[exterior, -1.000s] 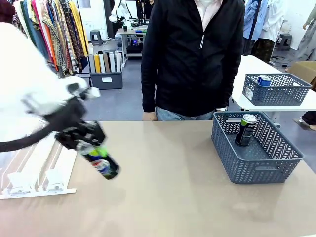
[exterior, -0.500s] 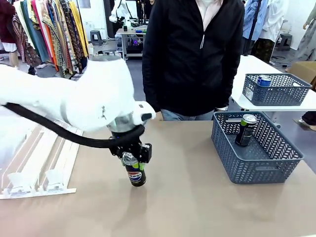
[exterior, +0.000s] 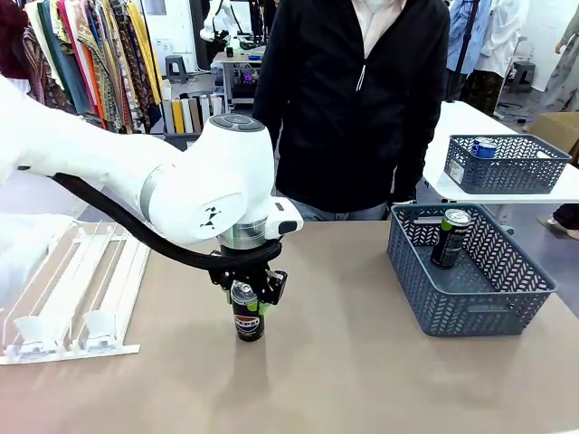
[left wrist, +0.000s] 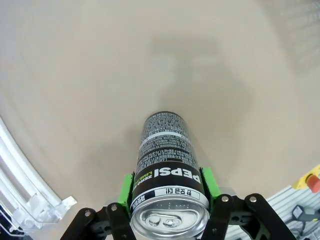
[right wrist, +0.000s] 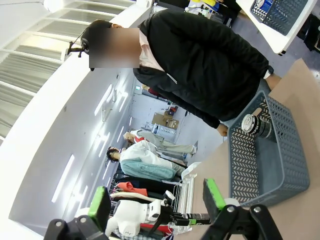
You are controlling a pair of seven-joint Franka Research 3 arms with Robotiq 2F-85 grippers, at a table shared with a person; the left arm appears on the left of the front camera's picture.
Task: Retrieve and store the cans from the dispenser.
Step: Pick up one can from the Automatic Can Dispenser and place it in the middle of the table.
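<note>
Pepsi can (exterior: pixel 247 316) stands upright mid-table, my left gripper (exterior: pixel 248 299) clamped round its upper half, green pads (left wrist: pixel 208 183) pressing both sides. Second can (exterior: pixel 450 238) stands in the grey mesh basket (exterior: pixel 479 294). My right gripper (right wrist: pixel 156 209) hangs spread wide, holding nothing.

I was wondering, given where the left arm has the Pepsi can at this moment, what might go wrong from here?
1. The left gripper clamps the Pepsi can only near its top, so the slim can could tilt or topple on release.
2. The grey basket lies far to the right, and another can stands inside; a drop there might knock it over.
3. The person stands close to the table's far edge, so a wide swing could come near them.
</note>
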